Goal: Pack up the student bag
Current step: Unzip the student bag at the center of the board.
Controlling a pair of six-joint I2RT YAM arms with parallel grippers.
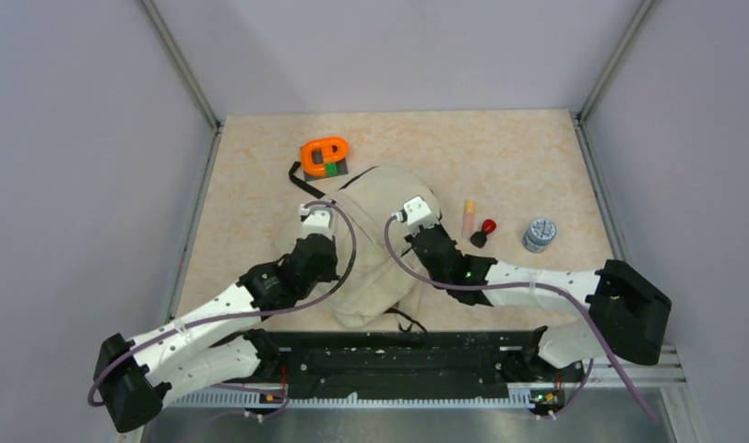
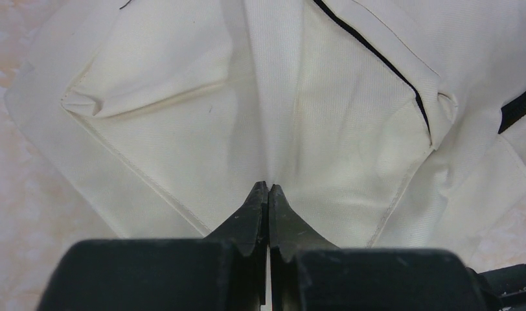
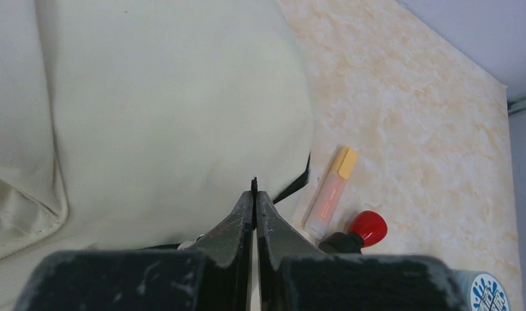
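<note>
The student bag (image 1: 380,240), a beige fabric backpack, lies crumpled in the middle of the table, between both arms. My left gripper (image 1: 321,210) rests on its left side. In the left wrist view the jaws (image 2: 268,184) are shut, with a crease of bag cloth (image 2: 182,129) running up from the tips. My right gripper (image 1: 415,209) sits at the bag's right edge. In the right wrist view (image 3: 254,192) it is shut on a thin black zipper tab that pokes out between the tips, beside the bag's rounded side (image 3: 150,97).
An orange block (image 1: 324,155) lies behind the bag on a dark pad. Right of the bag are a pink tube with a yellow cap (image 1: 469,216) (image 3: 330,191), a black piece with a red knob (image 1: 484,231) (image 3: 367,228) and a blue-and-white tin (image 1: 540,234) (image 3: 490,295).
</note>
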